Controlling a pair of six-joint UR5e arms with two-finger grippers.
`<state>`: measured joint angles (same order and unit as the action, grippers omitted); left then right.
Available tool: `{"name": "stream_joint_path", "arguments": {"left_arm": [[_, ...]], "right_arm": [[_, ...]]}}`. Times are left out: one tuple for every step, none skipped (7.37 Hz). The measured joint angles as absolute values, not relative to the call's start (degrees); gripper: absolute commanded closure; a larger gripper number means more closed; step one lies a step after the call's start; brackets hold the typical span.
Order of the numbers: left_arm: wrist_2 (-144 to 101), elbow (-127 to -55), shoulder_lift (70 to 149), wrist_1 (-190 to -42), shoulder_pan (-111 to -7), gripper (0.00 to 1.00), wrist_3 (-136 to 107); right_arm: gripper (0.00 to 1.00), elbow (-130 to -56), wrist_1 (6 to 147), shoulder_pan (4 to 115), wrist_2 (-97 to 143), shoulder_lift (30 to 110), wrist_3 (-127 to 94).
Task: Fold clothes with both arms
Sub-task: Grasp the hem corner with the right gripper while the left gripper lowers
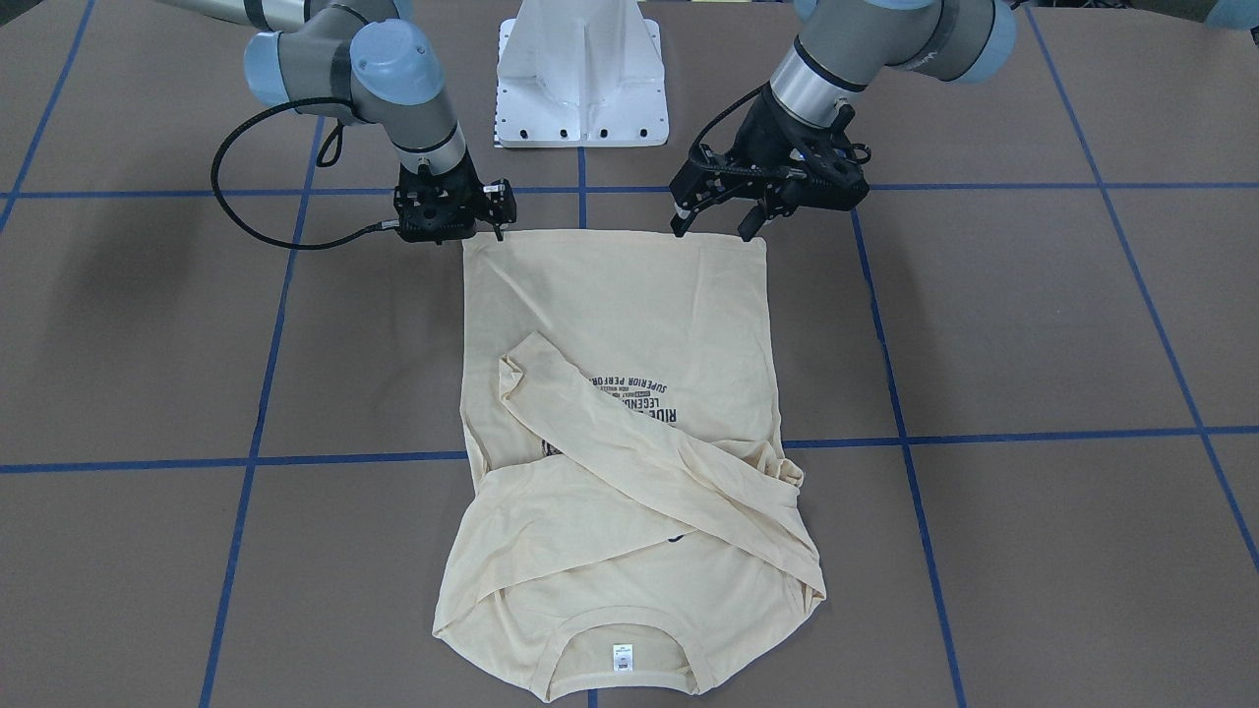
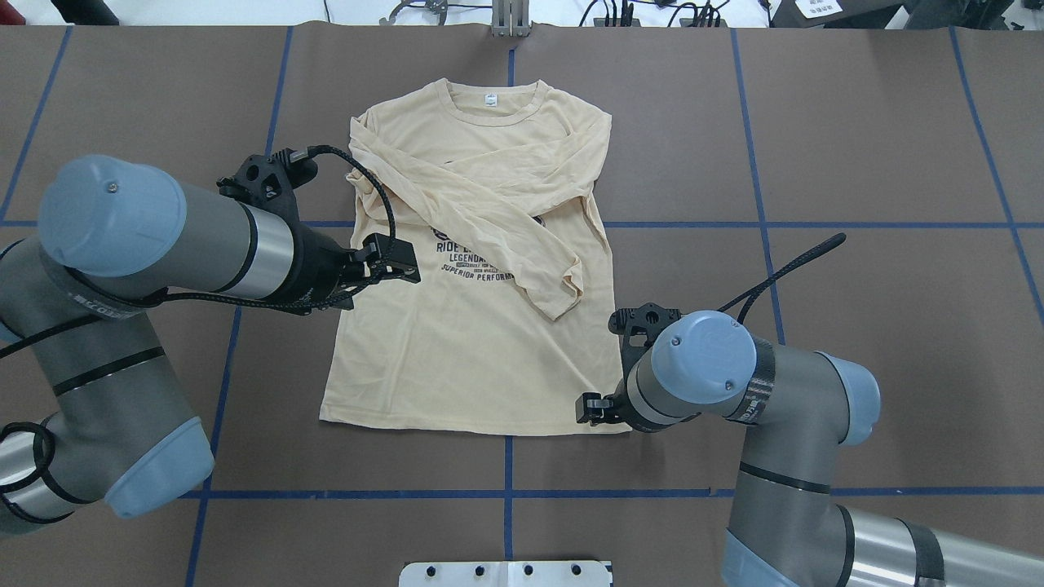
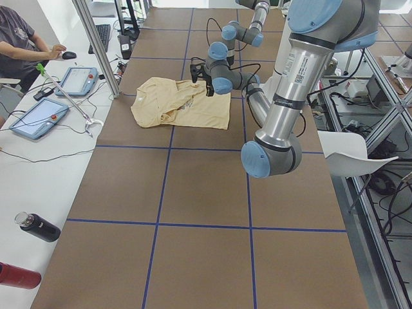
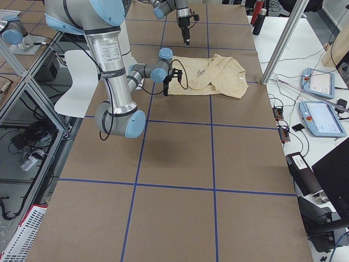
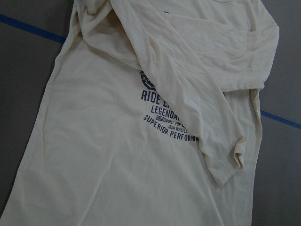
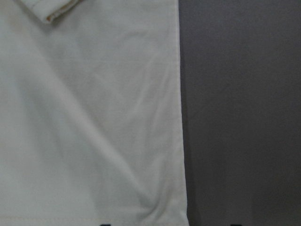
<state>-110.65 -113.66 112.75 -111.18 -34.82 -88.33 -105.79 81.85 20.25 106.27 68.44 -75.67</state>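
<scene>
The cream-yellow shirt [image 1: 629, 324] lies flat on the brown table, print side up. Both sleeves are folded across the chest, and the collar with its white label [image 2: 490, 100] is on the far side from the robot. My left gripper [image 1: 715, 228] hangs open well above the hem corner on the robot's left, holding nothing. From that height the left wrist view takes in the navy print [image 5: 167, 117] and one crossed sleeve [image 5: 207, 127]. My right gripper [image 2: 591, 405] stands open low over the other hem corner. Its fingertips straddle the shirt's side edge [image 6: 180, 117].
The white pedestal base [image 1: 580, 88] stands between the two arms. Blue tape lines [image 2: 758, 224] grid the table. A side bench holds tablets [image 3: 37, 118] and bottles [image 3: 37, 226], and a person [image 3: 19, 38] sits there. Bare table lies on either side of the shirt.
</scene>
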Motion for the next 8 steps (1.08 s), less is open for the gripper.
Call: {"name": "stream_joint_path", "arguments": {"left_arm": [[-110.7, -113.7, 112.7, -111.2, -34.8, 0.01, -88.3], [-110.7, -113.8, 112.7, -111.2, -34.8, 0.01, -88.3], [-110.7, -113.9, 112.7, -111.2, -34.8, 0.01, -88.3], [-110.7, -114.0, 112.7, -111.2, -34.8, 0.01, -88.3], [-110.7, -114.0, 112.7, -111.2, -34.8, 0.01, -88.3], [-110.7, -114.0, 112.7, -111.2, -34.8, 0.01, -88.3], [-110.7, -114.1, 112.7, -111.2, -34.8, 0.01, -88.3], [-110.7, -114.1, 112.7, -111.2, -34.8, 0.01, -88.3]], "right_arm": [[0.12, -105.8, 82.2, 20.1, 106.4, 68.4, -75.7], [0.12, -105.7, 82.4, 20.0, 106.5, 68.4, -75.7], [0.12, -105.6, 82.5, 19.9, 106.7, 68.4, -75.8], [0.12, -105.5, 82.6, 19.9, 106.8, 68.4, -75.8], [0.14, -105.4, 82.6, 19.8, 106.9, 68.4, -75.9], [0.25, -105.2, 82.6, 19.7, 107.0, 68.3, -76.1], [0.4, -105.0, 82.6, 19.6, 107.0, 68.3, -76.2], [0.54, -104.9, 82.6, 19.6, 107.0, 68.3, -76.3]]}}
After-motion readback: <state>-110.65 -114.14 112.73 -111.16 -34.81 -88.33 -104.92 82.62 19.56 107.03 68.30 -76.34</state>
